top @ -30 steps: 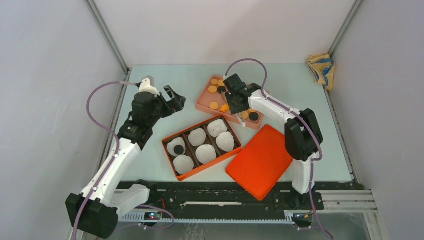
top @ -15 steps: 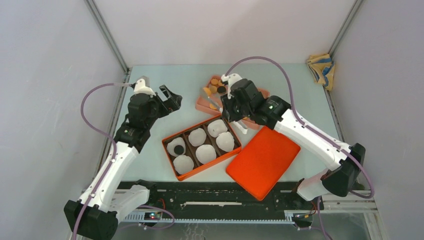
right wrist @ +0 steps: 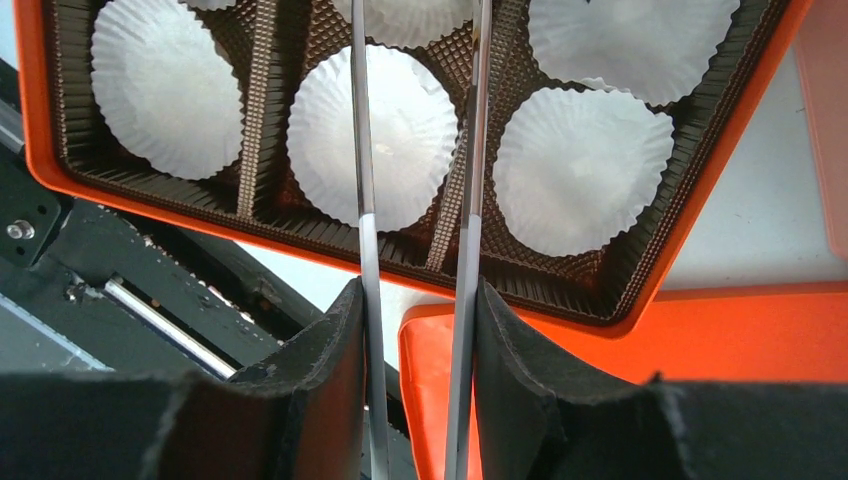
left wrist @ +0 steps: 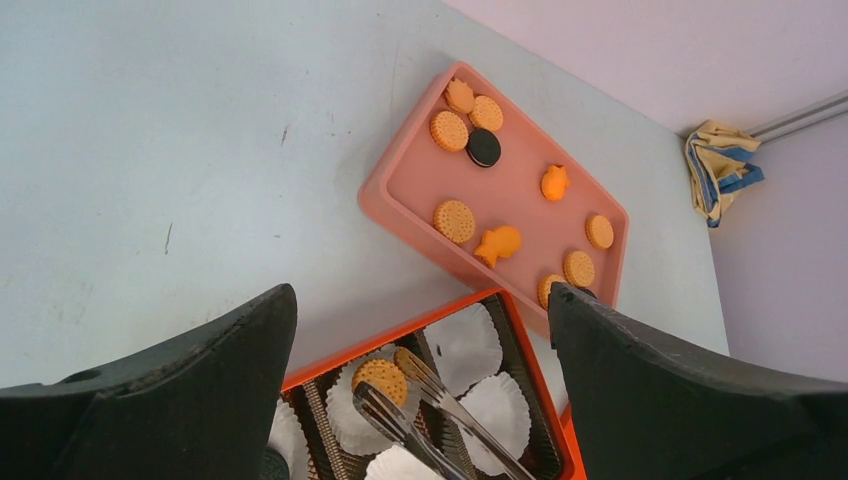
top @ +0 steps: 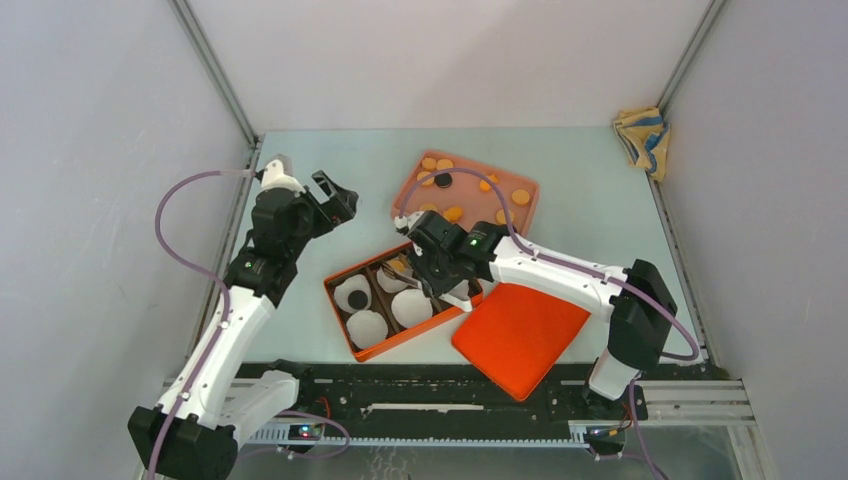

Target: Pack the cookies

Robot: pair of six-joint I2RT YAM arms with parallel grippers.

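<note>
Several orange cookies (top: 454,212) and a black one (top: 443,180) lie in the pink tray (top: 405,196); they also show in the left wrist view (left wrist: 454,220). My right gripper (top: 446,270) is shut on metal tongs (right wrist: 362,200). The tong tips (left wrist: 440,400) hold an orange cookie (left wrist: 380,378) at a white paper cup in the orange box (top: 334,300). I cannot tell if the cookie rests in the cup. A black cookie (top: 357,298) lies in another cup. My left gripper (top: 335,200) is open and empty above the table, left of the tray.
The box's orange lid (top: 520,335) lies beside the box at the near right, under my right arm. A yellow and blue cloth (top: 640,140) sits in the far right corner. White walls close in the table on three sides.
My right arm swung from the pink tray down to the orange box, carrying the tongs with an orange cookie. My left gripper drifted slightly left.
</note>
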